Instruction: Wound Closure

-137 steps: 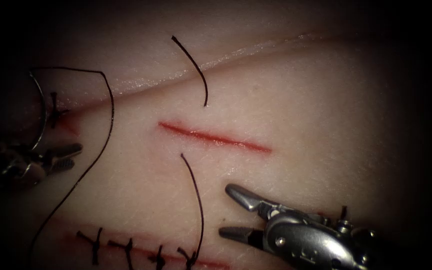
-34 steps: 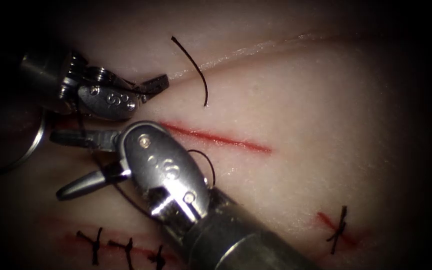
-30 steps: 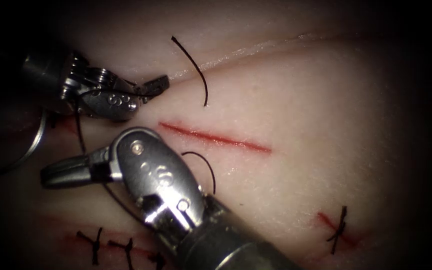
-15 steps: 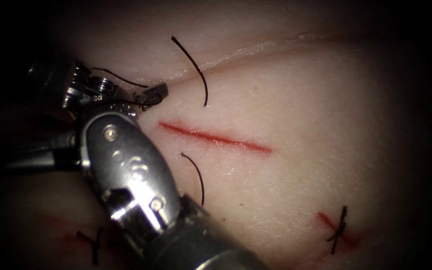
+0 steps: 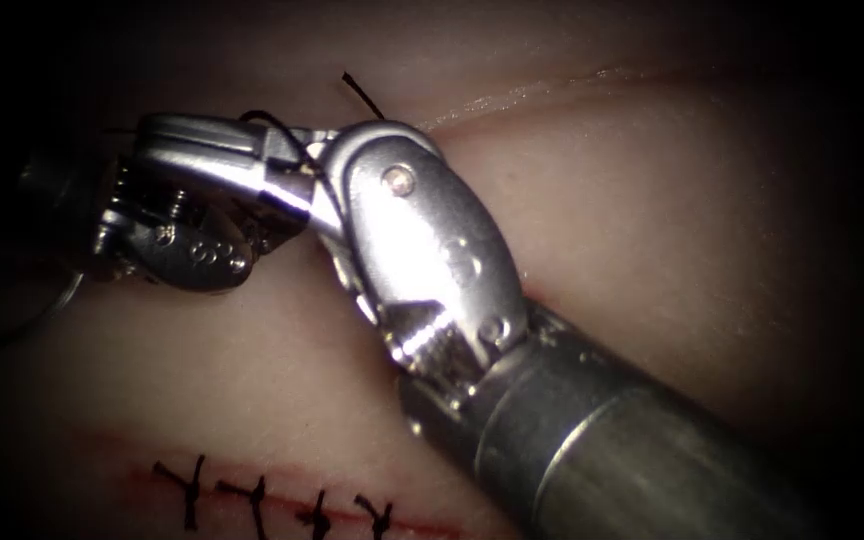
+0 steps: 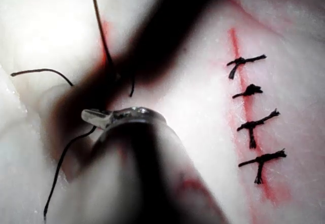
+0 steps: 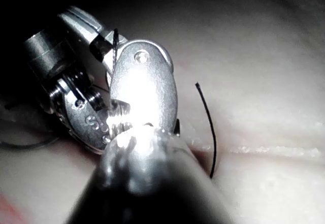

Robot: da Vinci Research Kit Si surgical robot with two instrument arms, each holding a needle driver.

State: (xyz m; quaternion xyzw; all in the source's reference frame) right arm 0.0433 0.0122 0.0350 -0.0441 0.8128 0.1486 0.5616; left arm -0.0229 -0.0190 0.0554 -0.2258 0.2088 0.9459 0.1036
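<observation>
Endoscope view: the left tool's wrist (image 5: 190,256) bears small stamped marks, too fine to read; the right tool (image 5: 422,240) has faint marks on its wrist plate, also unreadable. That tool comes up from the lower right across the tissue (image 5: 652,220) and covers the middle of the field. Its wrist bends to the picture's left, and the right claw (image 5: 157,132) reaches over the left tool. The claw looks pressed together into one bar. Dark thread (image 5: 274,124) loops over this bar near its hinge; I cannot tell if any of it is pinched there. A cut end (image 5: 357,88) of thread pokes out just above the right wrist. A stitched row (image 5: 252,498) lies along the lower edge, its four knots free of both tools. A thin curved glint (image 5: 60,305) lies at the dark left edge and may be the needle; neither tool holds it.

Left wrist view: the left claw (image 6: 99,117) is pressed together, pinching thread (image 6: 61,163) that trails away from its tip. The dark blur of the right tool (image 6: 162,36) crosses behind. Another strand (image 6: 99,21) runs beside a red line (image 6: 105,43), seemingly the cut. The stitched row (image 6: 251,127) lies well apart from the claw.

Right wrist view: the right tool's wrist plate (image 7: 144,87) glares; thread (image 7: 116,43) crosses just beyond it. The left tool (image 7: 76,107) sits close beside it, touching or nearly so, and a cut end (image 7: 208,122) lies on the tissue (image 7: 264,82).
</observation>
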